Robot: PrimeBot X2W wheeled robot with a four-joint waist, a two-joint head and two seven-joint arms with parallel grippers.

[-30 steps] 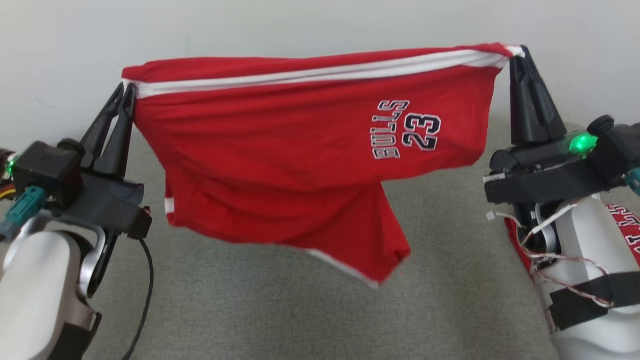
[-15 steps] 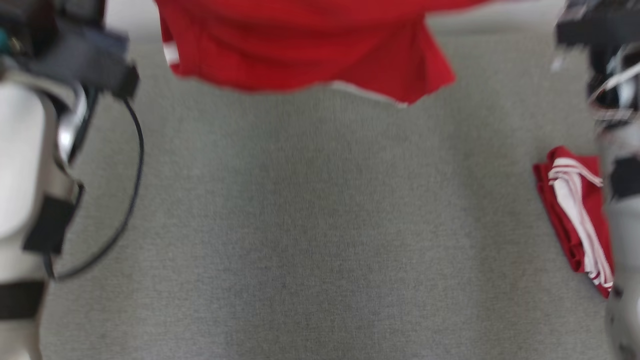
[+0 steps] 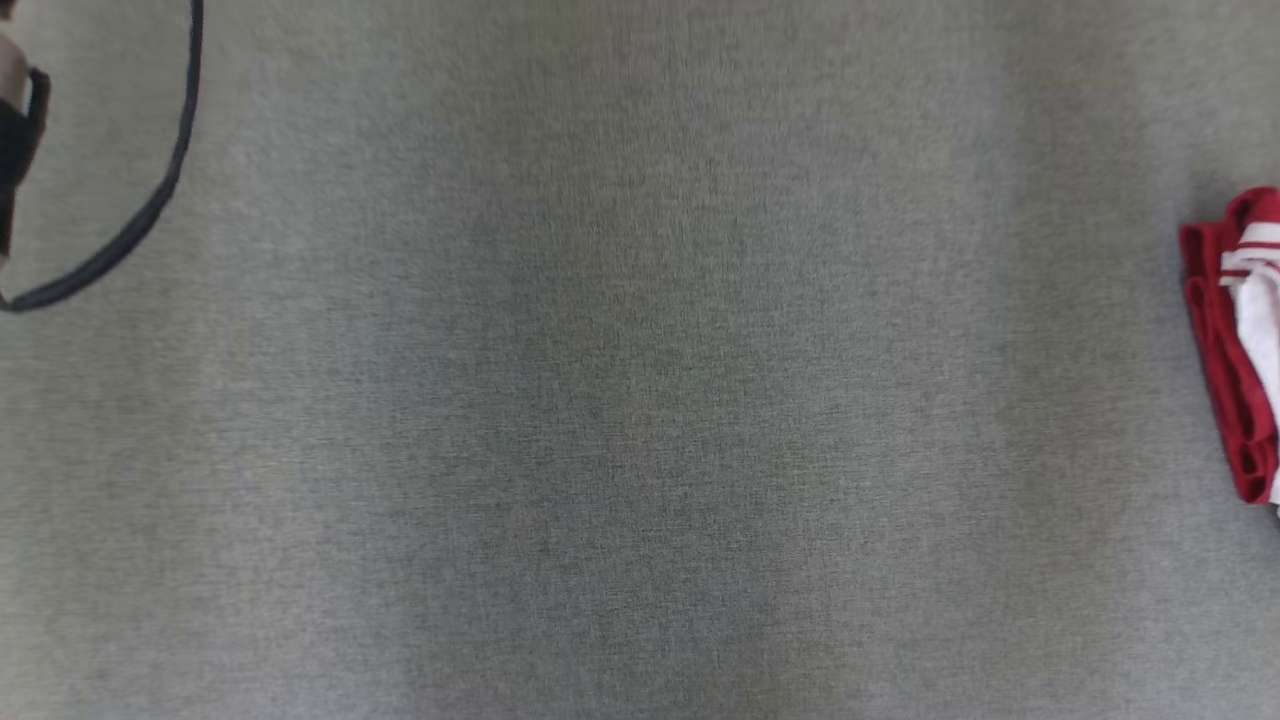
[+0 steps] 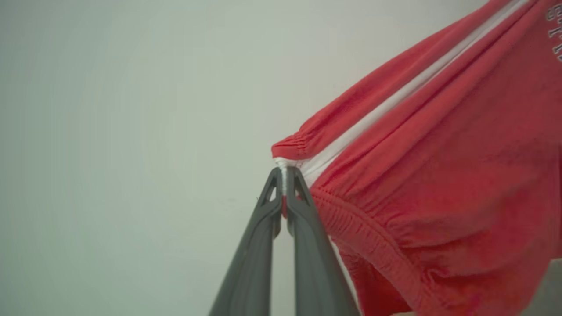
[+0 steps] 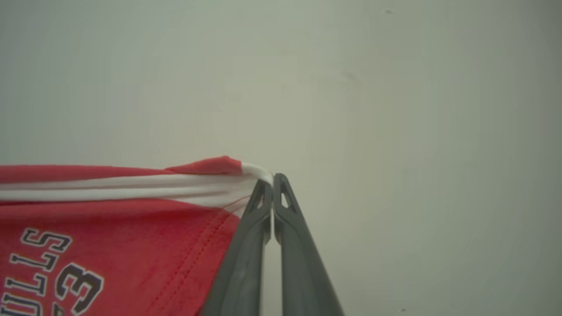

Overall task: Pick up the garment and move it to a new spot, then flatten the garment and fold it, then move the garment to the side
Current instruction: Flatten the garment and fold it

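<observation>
The garment (image 4: 430, 175) is a pair of red shorts with a white side stripe and a dark "BULLS 23" print. It hangs in the air before a pale wall. My left gripper (image 4: 283, 175) is shut on the corner by the elastic waistband, with white trim pinched between the fingertips. In the right wrist view the garment (image 5: 109, 219) stretches off to the left, and my right gripper (image 5: 272, 181) is shut on its white-striped corner.
The head view looks down on a grey fabric surface (image 3: 640, 400). A folded red and white cloth (image 3: 1240, 340) lies at its right edge. A dark cable (image 3: 150, 200) loops in at the upper left beside a bit of my left arm (image 3: 15, 120).
The head camera has tilted steeply downward, so the held garment and both grippers slid out of the top of that view. The folded cloth at the right came into sight.
</observation>
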